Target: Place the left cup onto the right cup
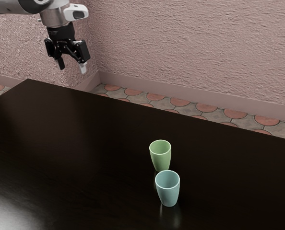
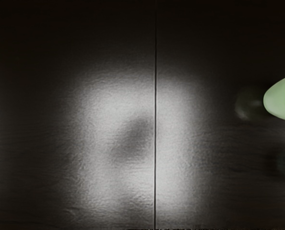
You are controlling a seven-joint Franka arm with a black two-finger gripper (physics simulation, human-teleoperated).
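Note:
Two cups stand upright and close together on the dark table (image 1: 61, 143). The green cup (image 1: 160, 155) is farther back, and the blue cup (image 1: 167, 188) stands just in front of it, slightly toward the exterior view's right. My gripper (image 1: 71, 65) hangs high above the table's far left corner, far from both cups, open with nothing between its fingers. In the wrist view part of the green cup (image 2: 280, 98) shows at the picture's edge, well away from the spot under my hand.
A pink textured wall (image 1: 190, 43) and a tiled floor strip (image 1: 205, 108) run behind the table. A thin seam (image 2: 155, 115) crosses the tabletop below my hand. Bare tabletop spreads widely around the cups.

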